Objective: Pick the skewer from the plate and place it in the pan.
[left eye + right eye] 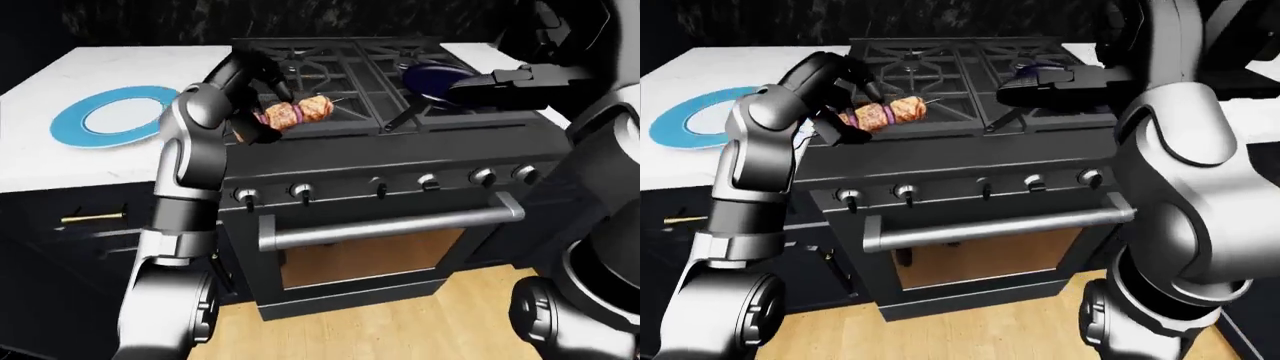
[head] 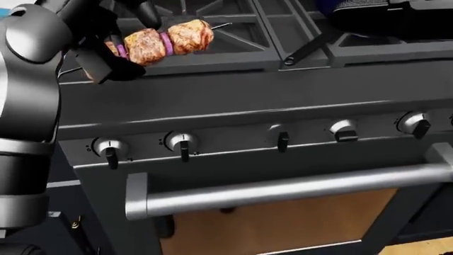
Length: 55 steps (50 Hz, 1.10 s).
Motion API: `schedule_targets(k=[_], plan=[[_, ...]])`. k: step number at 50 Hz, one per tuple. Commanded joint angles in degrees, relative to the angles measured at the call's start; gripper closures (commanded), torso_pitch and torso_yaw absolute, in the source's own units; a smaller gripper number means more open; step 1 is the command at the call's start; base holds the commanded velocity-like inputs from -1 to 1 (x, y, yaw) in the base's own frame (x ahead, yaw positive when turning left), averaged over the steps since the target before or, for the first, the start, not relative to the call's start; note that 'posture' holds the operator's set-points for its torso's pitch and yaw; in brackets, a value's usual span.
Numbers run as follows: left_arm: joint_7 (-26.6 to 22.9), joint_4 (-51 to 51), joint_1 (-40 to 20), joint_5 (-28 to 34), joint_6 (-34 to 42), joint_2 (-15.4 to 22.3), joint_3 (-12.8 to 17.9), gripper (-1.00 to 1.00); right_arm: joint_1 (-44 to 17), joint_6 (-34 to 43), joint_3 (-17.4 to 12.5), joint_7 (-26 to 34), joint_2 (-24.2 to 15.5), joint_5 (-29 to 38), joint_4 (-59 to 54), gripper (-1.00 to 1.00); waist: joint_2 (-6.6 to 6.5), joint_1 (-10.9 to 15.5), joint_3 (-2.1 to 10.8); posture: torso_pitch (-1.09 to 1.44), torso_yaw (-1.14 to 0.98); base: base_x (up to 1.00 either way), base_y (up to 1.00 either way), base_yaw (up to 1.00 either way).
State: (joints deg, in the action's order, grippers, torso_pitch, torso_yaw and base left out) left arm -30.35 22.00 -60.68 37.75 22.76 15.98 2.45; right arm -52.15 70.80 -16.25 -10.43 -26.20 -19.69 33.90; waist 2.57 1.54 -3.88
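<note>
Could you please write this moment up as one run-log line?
stage: carry | left hand: shut on skewer, over stove | plate: empty | pan: no skewer yet | right hand: short of pan

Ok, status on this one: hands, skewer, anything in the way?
Left hand shut on skewer, over stove left side. Right hand open short of pan. Plate empty.

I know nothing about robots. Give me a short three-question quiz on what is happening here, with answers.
1. True or false: the skewer is lying on the blue-rimmed plate.
2. Which hand holds the skewer? A) left hand B) right hand C) neither
3. Fill in: the blue pan sits on the ____, toward the left-eye view's right.

Key:
1. False: it is held up over the stove's near-left burner edge, and the plate is bare.
2. A.
3. Stove.
</note>
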Motion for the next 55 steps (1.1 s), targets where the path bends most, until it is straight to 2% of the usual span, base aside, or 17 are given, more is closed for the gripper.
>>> schedule_targets(k=[1, 2, 5, 9, 16, 18, 20, 21, 23, 30, 32, 34, 43, 47, 48, 50, 55], plan=[[0.6, -2.1, -3.0, 0.0, -0.8, 0.7, 0.6, 1.0, -1.6, -1.4, -0.9, -0.3, -0.8, 0.0, 0.3, -1.0, 0.04, 0.0, 1.62, 0.0, 0.0, 0.0, 0.0, 0.0], [0.7, -2.0, -3.0, 0.0, -0.9, 0.7, 0.6, 1.0, -1.6, -1.7, -0.9, -0.4, -0.8, -0.1, 0.3, -1.0, -0.06, -0.3, 2.97, 0.0, 0.0, 0.08, 0.0, 0.0], [0.9, -1.6, -3.1, -0.2, -1.3, 0.7, 0.6, 1.0, -1.2, -2.4, -0.4, -0.5, -0.8, -0.2, 0.0, -1.0, -1.16, -0.6, 2.26, 0.0, 0.0, 0.09, 0.0, 0.0], [1.0, -1.5, -3.0, -0.4, -1.4, 0.7, 0.7, 1.0, -0.9, -2.9, -0.2, -0.5, -0.8, -0.2, -0.2, -1.0, -5.47, -1.3, 2.79, 0.0, 0.0, 0.1, 0.0, 0.0], [1.1, -1.8, -3.0, -0.5, -1.2, 0.9, 0.8, 1.0, -0.9, -2.7, -0.4, -0.6, -0.9, -0.4, 0.0, -1.0, -2.38, -1.4, 2.3, 0.0, 0.0, 0.09, 0.0, 0.0], [1.0, -1.8, -3.0, -0.5, -1.2, 0.9, 0.7, 1.0, -0.9, -2.8, -0.2, -0.6, -1.1, -0.3, -0.1, -1.0, -0.56, -1.2, 2.06, 0.0, 0.0, 0.12, 0.0, 0.0], [1.1, -1.9, -2.9, -0.6, -1.2, 0.9, 0.7, 1.0, -0.5, -3.3, -0.1, -0.6, -1.0, -0.2, -0.2, -1.0, 3.15, -0.9, 2.66, 0.0, 0.0, 0.18, 0.0, 0.0], [1.1, -1.9, -2.9, -0.6, -1.2, 0.9, 0.8, 1.0, -0.7, -3.0, -0.1, -0.6, -1.0, -0.3, -0.2, -1.0, 1.52, -1.2, 1.92, 0.0, 0.0, 0.2, 0.0, 0.0], [1.1, -2.0, -2.9, -0.5, -1.2, 0.9, 0.7, 1.0, -0.7, -3.0, -0.1, -0.6, -1.0, -0.3, -0.2, -1.0, 1.86, -0.9, 1.66, 0.0, 0.0, 0.26, 0.0, 0.0], [0.9, -2.4, -2.8, -0.5, -1.0, 0.8, 0.6, 1.0, -0.8, -2.8, -0.4, -0.6, -1.1, -0.5, 0.1, -1.0, -1.67, -1.0, 1.5, 0.0, 0.0, 0.28, 0.0, 0.0], [0.9, -2.4, -2.8, -0.5, -0.9, 0.8, 0.7, 1.0, -0.7, -3.0, -0.1, -0.6, -1.1, -0.4, 0.0, -1.0, -3.42, -1.4, 1.54, 0.0, 0.0, 0.27, 0.0, 0.0], [0.9, -2.4, -2.7, -0.6, -1.0, 0.8, 0.7, 1.0, -0.9, -2.7, -0.1, -0.7, -1.0, -0.4, 0.0, -1.0, -6.7, -1.8, 2.35, 0.0, 0.0, 0.28, 0.0, 0.0], [1.1, -2.0, -2.9, -0.8, -1.2, 1.0, 0.8, 1.0, -0.5, -3.1, 0.1, -0.4, -0.8, -0.1, -0.1, -1.0, -2.77, -1.0, 2.05, 0.0, 0.0, 0.27, 0.0, 0.0], [1.1, -1.7, -3.2, -0.8, -1.3, 0.9, 0.7, 1.0, -0.5, -3.1, 0.1, -0.3, -0.7, 0.0, -0.1, -1.0, 2.37, -0.2, 3.1, 0.0, 0.0, 0.27, 0.0, 0.0], [1.1, -1.8, -3.2, -0.8, -1.2, 0.9, 0.7, 1.0, -0.5, -3.0, 0.0, -0.3, -0.7, 0.0, 0.0, -1.0, 0.72, -0.6, 2.74, 0.0, 0.0, 0.27, 0.0, 0.0], [1.0, -1.9, -3.2, -0.7, -1.1, 0.9, 0.7, 1.0, -0.6, -2.9, 0.0, -0.3, -0.7, 0.0, 0.0, -1.0, 1.95, -0.6, 1.99, 0.0, 0.0, 0.27, 0.0, 0.0], [0.9, -2.4, -3.1, -0.6, -0.8, 0.7, 0.6, 1.0, -0.7, -2.7, -0.3, -0.3, -0.9, -0.1, 0.2, -1.0, -0.71, -1.3, 1.82, 0.0, 0.0, 0.28, 0.0, 0.0]])
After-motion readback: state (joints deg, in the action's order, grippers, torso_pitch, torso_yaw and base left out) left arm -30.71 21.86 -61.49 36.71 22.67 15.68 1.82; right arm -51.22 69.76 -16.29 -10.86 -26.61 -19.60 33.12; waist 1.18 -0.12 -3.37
